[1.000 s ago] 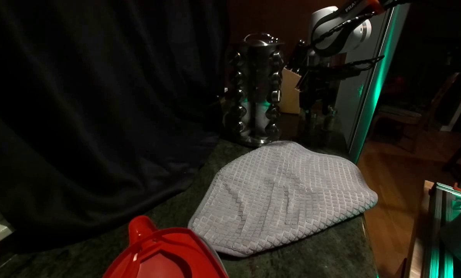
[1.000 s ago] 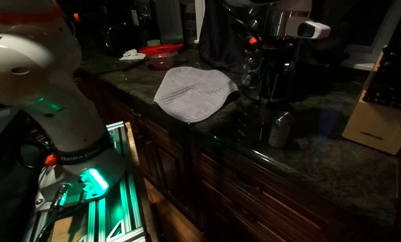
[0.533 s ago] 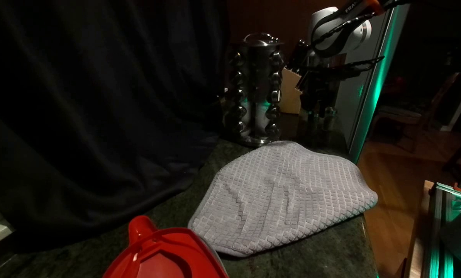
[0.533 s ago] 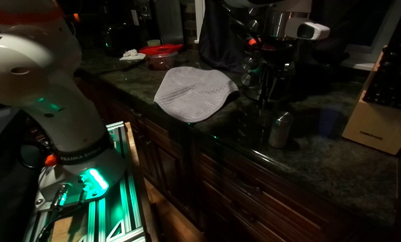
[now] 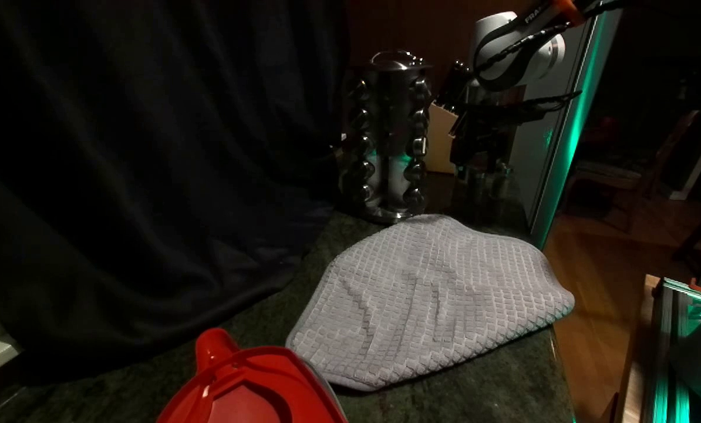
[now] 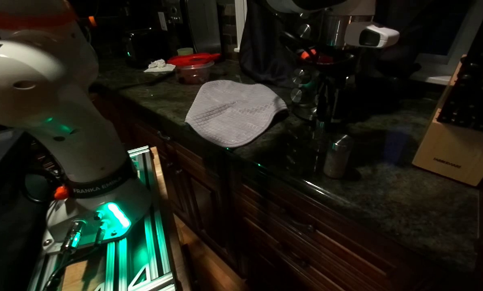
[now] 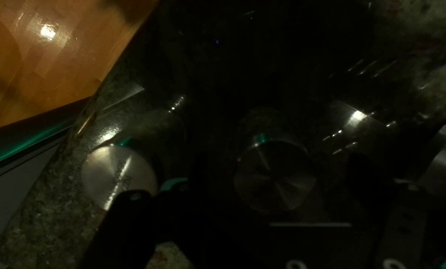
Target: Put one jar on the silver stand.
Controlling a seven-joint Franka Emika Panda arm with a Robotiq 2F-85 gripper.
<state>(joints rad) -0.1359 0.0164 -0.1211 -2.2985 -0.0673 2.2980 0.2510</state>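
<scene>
Although one jar [image 7: 274,181] stands mid-frame in the wrist view, showing in the gap of a gripper [image 7: 277,170] whose dim fingers look spread apart, it seems not yet grasped, while a second jar [image 6: 337,158] stands right of centre in an exterior view. Grasp, lift and placing all appear left, with the silver stand [image 5: 397,66] at upper centre of an exterior view, beyond the grey cloth [image 5: 432,299].
</scene>
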